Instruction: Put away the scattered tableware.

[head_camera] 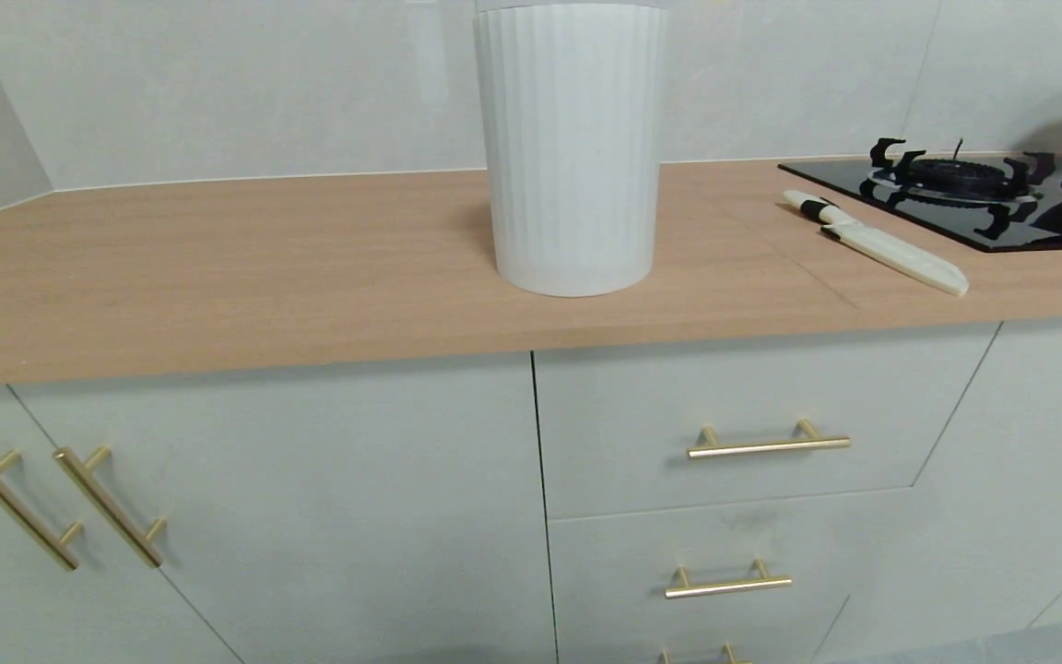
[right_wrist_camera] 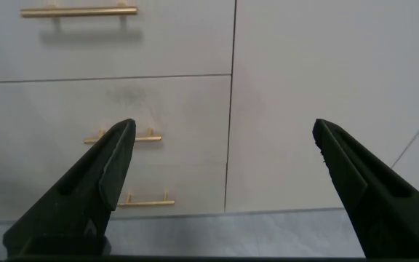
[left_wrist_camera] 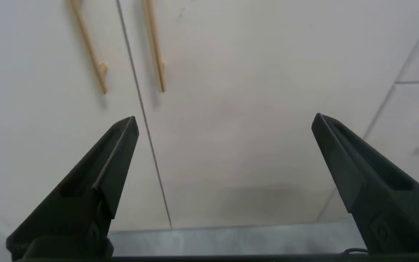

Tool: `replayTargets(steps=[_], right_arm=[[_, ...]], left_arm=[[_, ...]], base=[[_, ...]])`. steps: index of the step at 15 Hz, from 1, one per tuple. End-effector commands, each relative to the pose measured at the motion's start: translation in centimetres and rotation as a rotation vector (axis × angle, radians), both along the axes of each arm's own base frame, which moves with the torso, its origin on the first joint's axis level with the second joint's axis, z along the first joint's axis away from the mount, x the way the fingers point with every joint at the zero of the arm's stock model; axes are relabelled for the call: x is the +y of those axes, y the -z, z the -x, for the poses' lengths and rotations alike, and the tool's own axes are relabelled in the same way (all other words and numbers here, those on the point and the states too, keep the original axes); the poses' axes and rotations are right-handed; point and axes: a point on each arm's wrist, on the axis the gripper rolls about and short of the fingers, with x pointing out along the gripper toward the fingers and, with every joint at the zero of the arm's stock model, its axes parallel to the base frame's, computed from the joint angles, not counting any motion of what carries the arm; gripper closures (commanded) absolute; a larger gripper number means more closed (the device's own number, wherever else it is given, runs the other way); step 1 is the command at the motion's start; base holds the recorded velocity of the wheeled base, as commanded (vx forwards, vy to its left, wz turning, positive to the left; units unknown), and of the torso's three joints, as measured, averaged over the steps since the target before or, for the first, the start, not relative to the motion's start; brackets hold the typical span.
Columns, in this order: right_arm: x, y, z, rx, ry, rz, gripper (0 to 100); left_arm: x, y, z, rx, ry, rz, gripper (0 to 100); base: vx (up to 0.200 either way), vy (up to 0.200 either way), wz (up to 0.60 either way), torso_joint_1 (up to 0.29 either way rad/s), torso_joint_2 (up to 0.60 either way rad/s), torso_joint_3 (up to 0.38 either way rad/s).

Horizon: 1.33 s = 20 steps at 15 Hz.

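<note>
A white knife (head_camera: 874,242) with a black band on its handle lies on the wooden countertop (head_camera: 264,267), at the right beside the stove. A tall white ribbed container (head_camera: 572,148) stands upright near the counter's middle. My left gripper (left_wrist_camera: 224,125) is open, with nothing between its fingers, low in front of the cabinet doors with two brass handles (left_wrist_camera: 93,51). My right gripper (right_wrist_camera: 224,129) is open too and holds nothing, facing the drawer fronts (right_wrist_camera: 108,109) below the counter.
A black glass gas stove (head_camera: 964,189) with burner grates sits at the counter's far right. Below are cabinet doors (head_camera: 291,516) on the left and stacked drawers with brass handles (head_camera: 768,444) on the right. A tiled wall backs the counter.
</note>
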Motion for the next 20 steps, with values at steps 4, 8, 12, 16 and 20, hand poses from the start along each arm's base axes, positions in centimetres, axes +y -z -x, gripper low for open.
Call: replayTargets(steps=[4, 8, 12, 16, 20], right_arm=[[0.0, 0.0, -0.01, 0.002, -0.001, 0.001, 0], [0.0, 0.0, -0.01, 0.002, 0.0, 0.001, 0], [0.0, 0.0, -0.01, 0.002, -0.001, 0.001, 0], [0.0, 0.0, -0.01, 0.002, -0.001, 0.001, 0], [0.0, 0.0, -0.01, 0.001, -0.001, 0.002, 0]], left_arm=[[0.0, -0.03, 0.0, -0.002, 0.0, 0.001, 0], [0.0, -0.03, 0.0, -0.002, 0.0, 0.001, 0], [0.0, -0.03, 0.0, -0.002, 0.0, 0.001, 0], [0.0, -0.03, 0.0, -0.002, 0.0, 0.001, 0], [0.0, -0.03, 0.0, -0.002, 0.0, 0.001, 0]], base=[[0.15, 0.0, 0.0, 0.001, 0.0, -0.001], [0.0, 0.0, 0.0, 0.0, 0.0, 0.0], [0.0, 0.0, 0.0, 0.0, 0.0, 0.0], [0.0, 0.0, 0.0, 0.0, 0.0, 0.0], [0.0, 0.0, 0.0, 0.0, 0.0, 0.0]])
